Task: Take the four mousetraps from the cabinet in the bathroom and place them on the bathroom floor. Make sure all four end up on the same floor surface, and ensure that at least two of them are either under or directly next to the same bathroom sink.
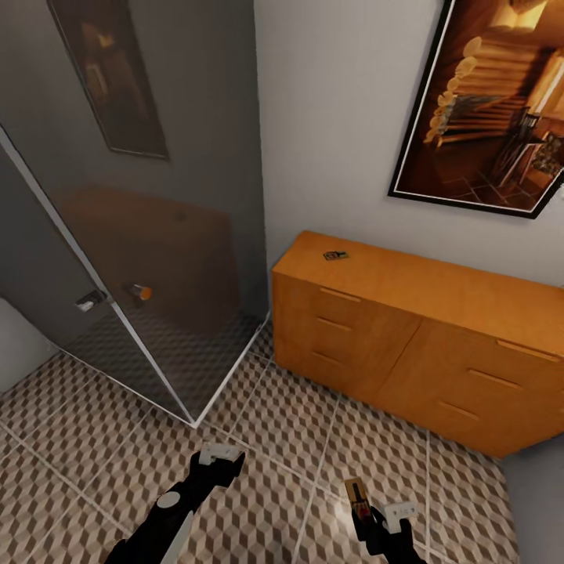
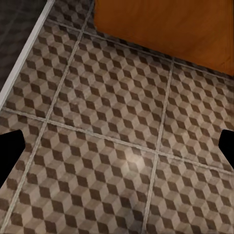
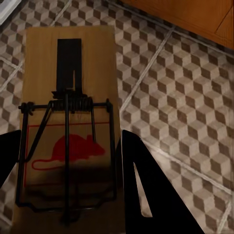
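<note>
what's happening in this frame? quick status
The right gripper holds a mousetrap above the bathroom floor, not yet set down. The left gripper is open and empty, hovering over the tiles. Another mousetrap sits on top of the cabinet, near its corner by the glass shower enclosure.

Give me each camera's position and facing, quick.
Head: high, facing forward-down at the cabinet, shower glass, the bathroom floor; left gripper and right gripper show.
Left wrist: above tiles, cabinet base ahead; dark fingertips.
Right wrist: along its fingers clamping a mousetrap.
Shared: cube tiles, cabinet.
</note>
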`<state>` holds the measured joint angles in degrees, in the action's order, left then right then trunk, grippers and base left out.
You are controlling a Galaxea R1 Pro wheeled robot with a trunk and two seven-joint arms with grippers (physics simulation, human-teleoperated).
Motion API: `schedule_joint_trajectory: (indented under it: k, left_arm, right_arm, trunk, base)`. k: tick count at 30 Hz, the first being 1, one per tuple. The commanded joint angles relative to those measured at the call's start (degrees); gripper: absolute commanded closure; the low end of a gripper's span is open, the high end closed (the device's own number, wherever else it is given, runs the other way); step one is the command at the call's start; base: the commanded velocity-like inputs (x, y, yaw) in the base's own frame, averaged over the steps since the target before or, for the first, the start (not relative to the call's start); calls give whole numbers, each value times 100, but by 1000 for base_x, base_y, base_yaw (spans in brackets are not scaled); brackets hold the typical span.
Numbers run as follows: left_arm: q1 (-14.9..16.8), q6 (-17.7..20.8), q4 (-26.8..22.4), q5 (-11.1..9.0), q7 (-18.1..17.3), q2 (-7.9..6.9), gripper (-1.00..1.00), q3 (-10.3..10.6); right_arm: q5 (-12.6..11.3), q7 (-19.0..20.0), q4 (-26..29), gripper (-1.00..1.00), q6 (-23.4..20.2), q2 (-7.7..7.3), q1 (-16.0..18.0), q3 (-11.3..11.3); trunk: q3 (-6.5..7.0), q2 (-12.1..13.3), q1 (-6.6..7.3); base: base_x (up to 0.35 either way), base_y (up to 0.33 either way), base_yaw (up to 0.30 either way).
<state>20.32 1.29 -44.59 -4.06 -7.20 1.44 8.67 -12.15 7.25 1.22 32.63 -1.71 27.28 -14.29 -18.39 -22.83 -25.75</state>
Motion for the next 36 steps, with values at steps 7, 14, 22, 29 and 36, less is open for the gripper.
schedule_joint_trajectory:
  k: [7,14,22,29,36]
  left_arm:
    - [1,12,-5,-43,-18,-3,-100,3]
    - [2,12,-5,-38,-19,-3,-100,3]
    - [2,12,0,-34,-19,-3,-100,3]
    - [2,12,3,-34,-19,-10,-100,3]
    - [2,12,3,-3,-19,-16,-100,308]
  right_arm:
    - [-86,57,-8,100,15,18,5,-38]
    - [-86,57,-8,100,15,13,5,-37]
    - [-86,57,-8,100,15,21,5,-39]
    - [-86,57,-8,100,15,26,5,-39]
    - [-86,57,-8,100,15,30,5,-39]
  trunk:
    - [35,-9,-4]
    - [81,-9,-4]
    - [133,-9,-4]
    - [176,-9,-4]
    - [219,-9,-4]
  base:
    - [82,31,-225]
    - [93,20,-218]
    - [98,103,-211]
    - [35,27,-197]
    - [2,1,-190]
